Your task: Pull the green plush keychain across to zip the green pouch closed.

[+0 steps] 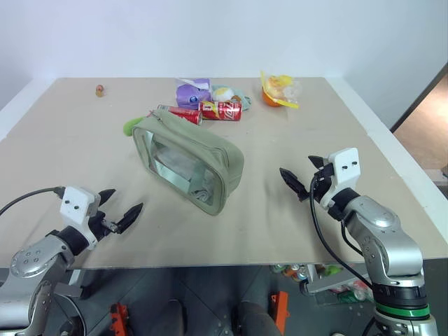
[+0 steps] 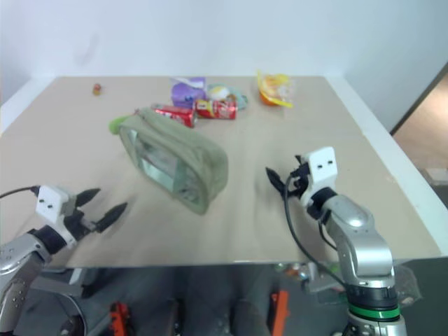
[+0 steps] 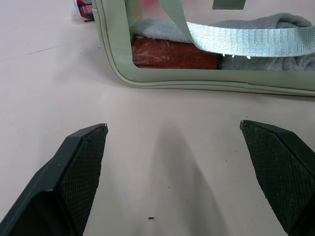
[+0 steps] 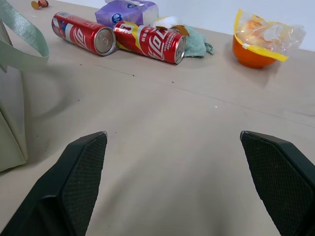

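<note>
Matt cloth green pouch w/ clear glossy plastic window.

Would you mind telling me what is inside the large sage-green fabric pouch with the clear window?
Through the window of the sage-green fabric pouch, a pale folded towel-like cloth and a reddish-brown block are visible. The pouch's webbing strap and fabric walls cover anything else.

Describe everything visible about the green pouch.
The green pouch is a boxy sage-green fabric case with a clear window panel and a webbing strap. It lies on the table between both arms, untouched. Pale cloth and something reddish show inside. The lime green plush keychain sits at its far end, near two red cans.
</note>
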